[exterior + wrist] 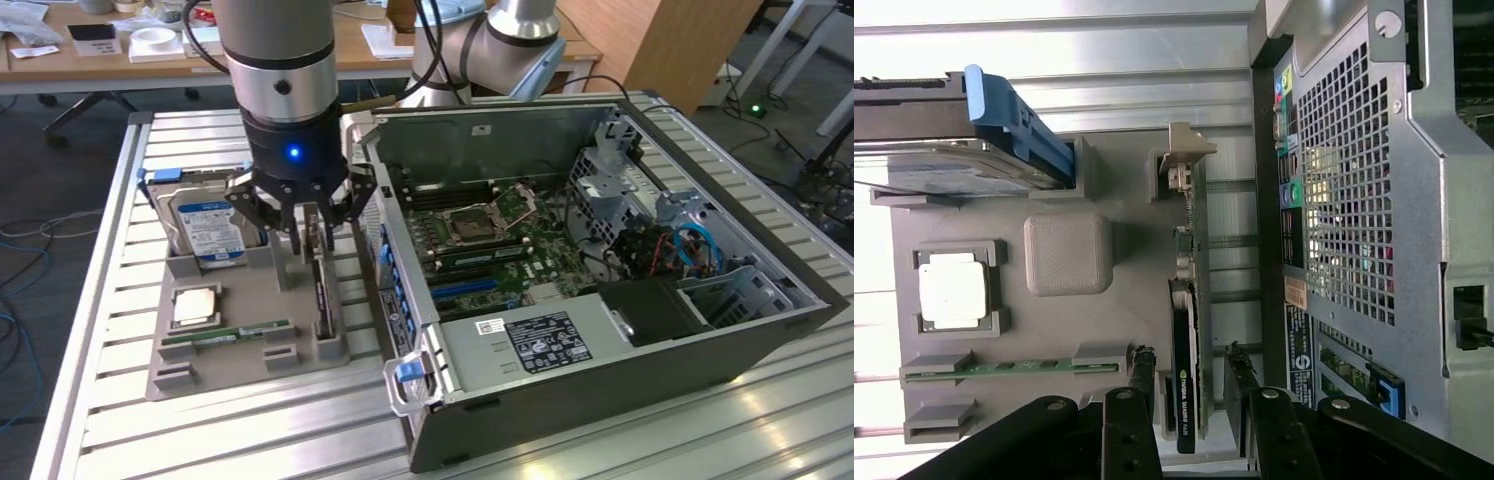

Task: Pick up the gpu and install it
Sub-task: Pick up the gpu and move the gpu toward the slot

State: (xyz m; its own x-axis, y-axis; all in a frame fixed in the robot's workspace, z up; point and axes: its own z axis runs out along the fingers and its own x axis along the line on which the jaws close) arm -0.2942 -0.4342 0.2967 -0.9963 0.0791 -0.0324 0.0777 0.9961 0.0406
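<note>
Here the gripper (318,250) hangs over the grey holder tray (254,365) at the exterior view's left, just beside the open computer case (747,330). The gpu (1184,395) stands on its long edge in the tray's slots, on the side nearest the case. It is apart from the hard drive (207,225), the processor chip (196,305) and the memory stick (240,332). In the wrist view the two fingers (1144,372) stand apart, one on each flat face of the card. A thin gap shows on both sides, so the tool straddles the card without clamping it. The card looks stiff and fairly light, very slim edge-on, with a metal bracket (1184,160) at the far end that probably shifts its balance that way. Its black cover seems smooth, so a light squeeze might slip. The exposed board and its parts are likely fragile and would not take twisting. The sound place to hold it seems to be across the broad faces on the cover, where the fingers now sit, clear of the bottom contact edge. The case lies open with its motherboard (521,250) exposed.
</note>
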